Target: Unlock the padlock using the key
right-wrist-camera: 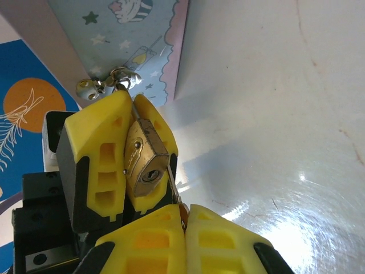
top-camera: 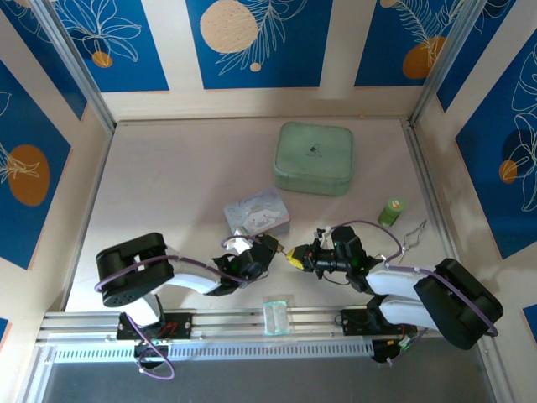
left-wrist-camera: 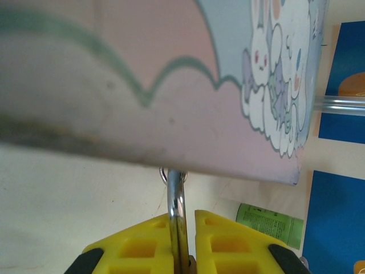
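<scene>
**A:** Where is the padlock (right-wrist-camera: 142,160)?

**B:** Just off the near corner of the cartoon tin (top-camera: 258,211). The left gripper (right-wrist-camera: 134,103) is clamped on it, with yellow fingers on either side of the brass body. The keyhole points away from the tin.

**A:** And the key (right-wrist-camera: 175,191)?

**B:** The right gripper (right-wrist-camera: 185,214) is clenched on it, a thin blade seen edge-on, on the padlock's side farthest from the tin. The blade seems to lie along the body's edge, and the keyhole looks dark and empty.

**A:** What could go wrong?

**B:** I'd say a push from this offset would skid the blade off the brass or twist the padlock in its grip. The thin key could also swivel between the pads. With the tin this close, a finger might knock it.

**A:** Any writing?

**B:** None I can read. The tin shows rabbits and stars. The green bottle (left-wrist-camera: 268,224) to the tin's right has label print too small to make out.
</scene>
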